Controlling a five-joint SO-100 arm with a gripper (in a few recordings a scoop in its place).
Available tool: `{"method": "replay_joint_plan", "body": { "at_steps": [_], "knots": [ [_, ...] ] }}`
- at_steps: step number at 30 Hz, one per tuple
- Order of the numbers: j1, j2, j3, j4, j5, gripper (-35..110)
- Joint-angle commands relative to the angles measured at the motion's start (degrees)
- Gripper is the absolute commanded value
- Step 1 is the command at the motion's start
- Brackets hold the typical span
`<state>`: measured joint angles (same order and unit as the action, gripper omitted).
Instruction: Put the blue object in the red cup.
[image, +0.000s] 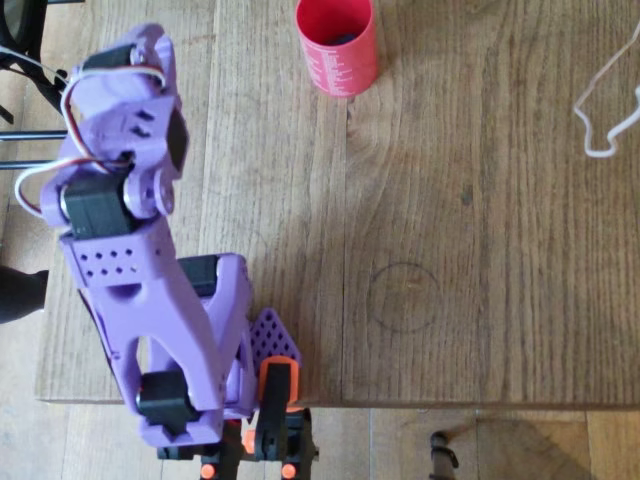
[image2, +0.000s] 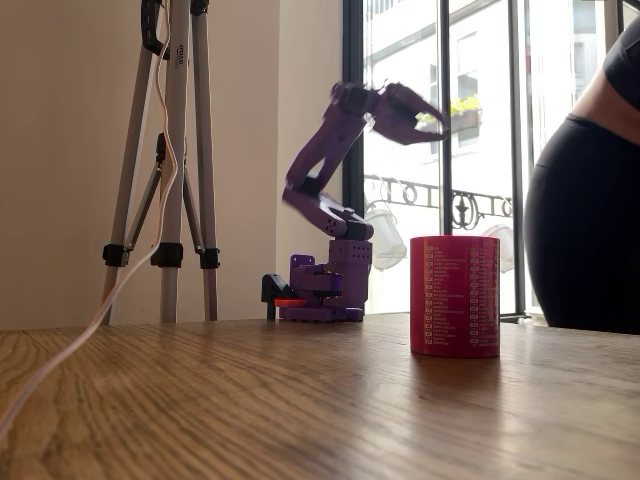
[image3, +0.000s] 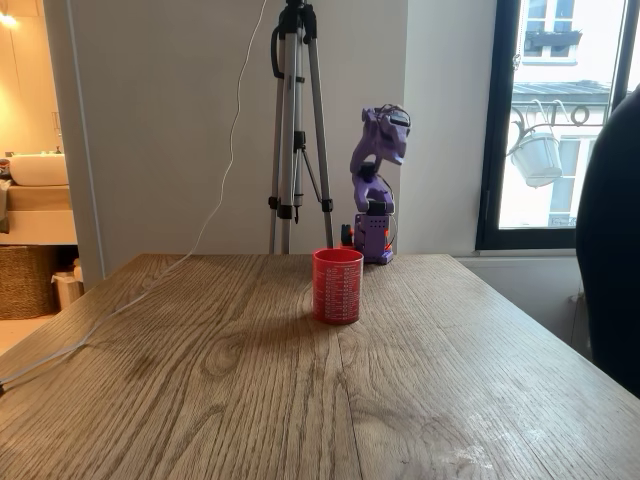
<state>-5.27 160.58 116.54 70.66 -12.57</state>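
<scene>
Looking down from the overhead cam, I can see the red cup (image: 336, 45) standing upright on the wooden counter (image: 450, 200), mouth up, long axis vertical. There's a dark bluish patch inside it near the rim, which I take to be the blue object (image: 345, 39) sitting in the cup, but it's too shadowed to tell which way it lies or make out any studs.

The cup is a plain pink-red plastic cylinder with columns of tiny pale print on its side, easiest to see in a fixed view (image2: 455, 296). From the other side it sits near the middle of the counter's width (image3: 337, 285), well apart from the arm's base.

The purple arm (image: 150, 250) is folded back and lifted high, with its gripper (image2: 425, 120) up in the air, blurred against the window. The fingers are together.

Counter is grainy oak-look planks with a faint drawn circle (image: 404, 297). A white cable (image: 605, 110) loops at the right edge, and a tripod (image3: 296, 130) stands behind.
</scene>
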Motion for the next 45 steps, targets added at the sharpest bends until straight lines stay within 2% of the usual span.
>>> {"method": "replay_joint_plan", "body": {
  "at_steps": [1, 4, 11, 20, 45],
  "knots": [
    [-3.3, 21.3, 30.7, -3.5, 2.3, 1],
    [-1.0, 28.6, 43.3, -2.5, 2.3, 1],
    [1.9, 28.6, 57.2, -1.5, 8.3, 1],
    [4.9, 28.6, 57.1, -1.5, 9.3, 1],
    [4.9, 28.6, 57.1, -1.5, 9.3, 1]
  ]
}}
